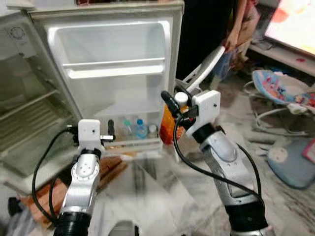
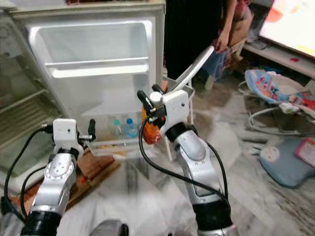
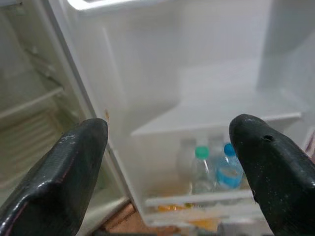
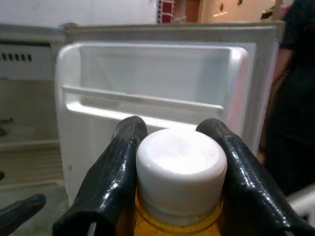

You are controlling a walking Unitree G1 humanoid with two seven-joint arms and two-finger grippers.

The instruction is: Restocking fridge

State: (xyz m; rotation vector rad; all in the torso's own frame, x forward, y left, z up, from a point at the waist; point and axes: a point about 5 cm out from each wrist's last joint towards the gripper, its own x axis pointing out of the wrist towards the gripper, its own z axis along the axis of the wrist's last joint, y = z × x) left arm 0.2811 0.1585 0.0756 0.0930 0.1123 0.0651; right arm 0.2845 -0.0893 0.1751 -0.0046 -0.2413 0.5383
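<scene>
Two small bottles (image 1: 135, 129) — one green-capped, one blue-capped — stand in the fridge door's (image 1: 113, 73) bottom rack, lower centre of the head views, with a third, paler one just beside them. The right hand (image 1: 173, 100), mid-frame, is clamped on an orange bottle (image 1: 168, 126) at its white cap. The left hand (image 3: 167, 147), lower left, is spread wide and empty. At upper right, a person (image 1: 241, 29) stands behind a white chair (image 1: 199, 71); a baby bouncer (image 1: 283, 91) lies on the floor.

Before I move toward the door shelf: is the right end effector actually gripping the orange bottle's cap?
Touching. In the right wrist view both black fingers press against the white cap of the orange bottle, no gap either side.
</scene>
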